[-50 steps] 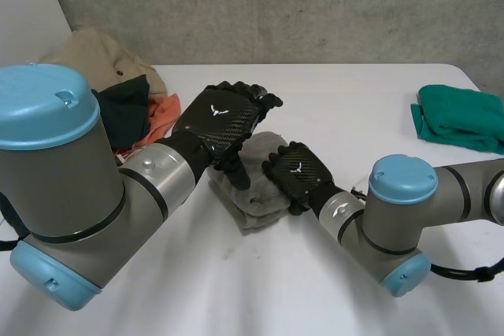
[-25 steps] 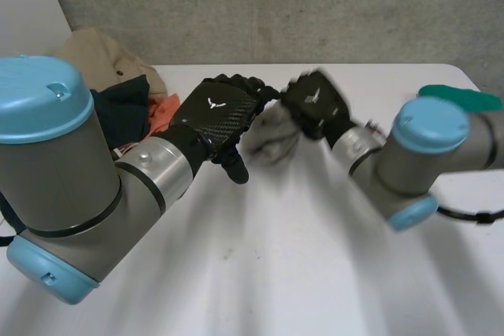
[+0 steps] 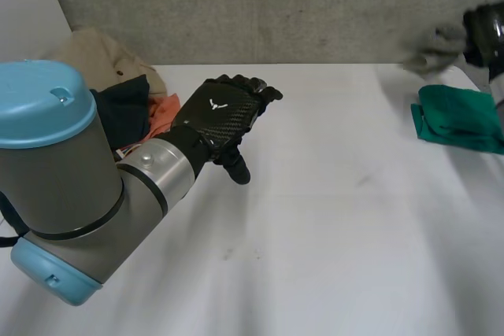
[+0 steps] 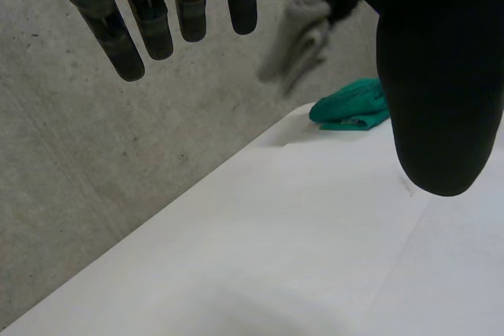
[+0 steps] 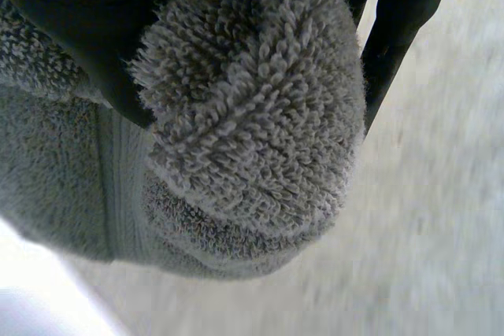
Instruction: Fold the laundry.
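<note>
Right robot hand [image 3: 487, 31], upper right of frame: clamped round folded grey towel [image 3: 437, 43], in the air near green folded cloth [image 3: 461, 116] | Left robot hand [image 3: 220, 112], centre left: fingers straight, empty, above table [image 3: 315, 234] | Risk: a loosening grip might let the towel unfold or land askew.

1. You are in a bare test room, like a lab: see the rough grey concrete wall [image 3: 276, 5] behind.
2. You see one plain white table [image 3: 331, 218], with clothes [image 3: 118, 96] heaped at its far left corner.
</note>
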Tool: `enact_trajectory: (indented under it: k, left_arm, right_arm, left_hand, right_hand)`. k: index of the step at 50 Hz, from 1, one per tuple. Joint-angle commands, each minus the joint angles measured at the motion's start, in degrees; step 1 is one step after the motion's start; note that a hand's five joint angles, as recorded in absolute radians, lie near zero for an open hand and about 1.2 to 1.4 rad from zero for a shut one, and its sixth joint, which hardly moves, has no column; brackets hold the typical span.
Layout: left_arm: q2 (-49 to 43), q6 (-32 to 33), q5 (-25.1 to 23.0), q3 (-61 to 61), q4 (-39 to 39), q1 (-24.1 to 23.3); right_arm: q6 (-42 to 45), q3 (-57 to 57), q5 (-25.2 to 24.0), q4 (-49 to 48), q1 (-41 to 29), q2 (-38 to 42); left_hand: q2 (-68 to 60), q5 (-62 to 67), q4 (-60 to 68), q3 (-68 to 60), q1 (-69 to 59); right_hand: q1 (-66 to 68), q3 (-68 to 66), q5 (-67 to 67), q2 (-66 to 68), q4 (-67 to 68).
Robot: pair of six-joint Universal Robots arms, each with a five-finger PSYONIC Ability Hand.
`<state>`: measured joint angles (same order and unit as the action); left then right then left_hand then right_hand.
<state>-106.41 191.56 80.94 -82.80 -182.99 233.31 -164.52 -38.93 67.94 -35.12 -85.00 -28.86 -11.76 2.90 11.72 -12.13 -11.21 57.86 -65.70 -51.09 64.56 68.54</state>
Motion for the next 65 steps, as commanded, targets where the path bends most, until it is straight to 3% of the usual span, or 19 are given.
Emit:
enact_trajectory:
  k: [1,7,15,16,20,24,31,35,39,40,45,47,55,58,65]
  left_arm:
    - [-0.11,-0.05,0.00,-0.08,0.00,-0.14]
    - [-0.11,-0.05,0.00,-0.08,0.00,-0.23]
    - [-0.02,-0.49,-0.26,-0.17,0.00,-1.54]
    - [-0.02,-0.49,-0.35,-0.17,0.00,-1.89]
    - [-0.02,-0.66,-0.61,-0.25,-0.09,-3.13]
    - [0.50,-0.75,-2.02,-0.96,-0.09,-3.57]
    - [0.77,-0.93,-3.07,-1.31,-0.09,-4.01]
    - [0.86,-1.01,-3.16,-1.31,0.00,-4.27]
    - [1.56,-1.02,-3.07,-1.31,0.00,-4.36]
    - [1.99,-1.02,-3.07,-1.31,0.00,-4.36]
    - [3.49,-1.10,-2.90,-1.14,-0.09,-4.36]
    - [4.19,-1.19,-2.64,-0.96,-0.18,-4.27]
    - [9.11,-6.19,0.96,-0.52,-1.76,-2.25]
    - [11.49,-7.52,6.05,-0.70,-2.55,0.73]
    - [15.09,-7.34,15.46,-1.40,-2.73,8.20]
  right_arm:
    - [8.40,2.81,-0.53,8.56,4.39,7.06]
    - [15.54,1.05,-1.23,10.95,7.82,8.03]
    - [15.80,-0.09,-4.31,11.04,10.11,7.95]
    - [15.89,-0.27,-4.40,11.13,10.11,7.77]
    - [15.72,-1.49,-3.87,12.35,10.03,6.46]
    - [15.72,-2.90,-3.43,15.77,10.20,3.83]
    - [12.73,-6.68,-3.17,20.35,10.55,-0.92]
    - [10.36,-7.83,-0.54,25.61,11.17,-8.04]
    - [10.44,-4.85,10.52,34.84,12.13,-10.33]
    - [10.88,-2.05,16.20,38.51,12.74,-10.94]
    - [11.85,7.28,26.71,44.52,14.16,-12.00]
    - [10.98,8.95,26.63,44.53,13.98,-12.88]
    - [0.35,4.67,17.58,44.26,6.26,-23.24]
    - [-3.61,-4.20,15.29,41.90,2.04,-30.18]
    - [-3.62,-31.53,15.29,23.98,-9.39,-44.25]
  left_hand:
    - [-0.30,-0.83,0.34,0.06,-0.86]
    - [-0.30,-0.83,0.34,0.06,-0.86]
    - [-0.31,-0.83,0.34,0.06,-0.86]
    - [-0.30,-0.83,0.34,0.06,-0.86]
    - [0.03,-1.17,0.00,0.40,-0.52]
    - [0.20,-1.34,-0.16,0.56,-0.36]
    - [0.03,-1.17,0.01,0.40,-0.52]
    - [-0.14,-1.00,0.17,0.23,-0.69]
    - [-0.14,-1.00,0.17,0.23,-0.69]
    - [-0.14,-1.00,0.17,0.23,-0.69]
    - [0.03,-1.17,0.00,0.40,-0.52]
    - [0.03,-1.17,0.00,0.40,-0.52]
    - [-0.14,-1.00,0.17,0.23,-0.69]
    - [0.03,-1.17,0.00,0.40,-0.52]
    - [0.54,-1.67,-0.50,0.90,-0.02]
  right_hand:
    - [22.14,-14.30,-18.91,15.44,11.46]
    - [22.14,-14.30,-18.91,15.44,11.46]
    - [22.14,-14.30,-18.91,15.44,11.46]
    - [18.54,-10.70,-15.31,11.84,7.85]
    - [-30.16,38.00,33.39,-36.86,-40.84]
    - [-47.86,55.70,51.09,-54.56,-58.54]
    - [-47.86,55.70,51.09,-54.56,-58.54]
    - [-47.86,55.70,51.09,-54.56,-58.54]
    - [-47.86,55.70,51.09,-54.56,-58.54]
    - [-47.86,55.70,51.09,-54.56,-58.54]
    - [-47.86,55.70,51.09,-54.56,-58.54]
    - [-47.86,55.70,51.09,-54.56,-58.54]
    - [-47.86,55.70,51.09,-54.56,-58.54]
    - [-47.86,55.70,51.09,-54.56,-58.54]
    - [-47.86,55.70,51.09,-54.56,-58.54]
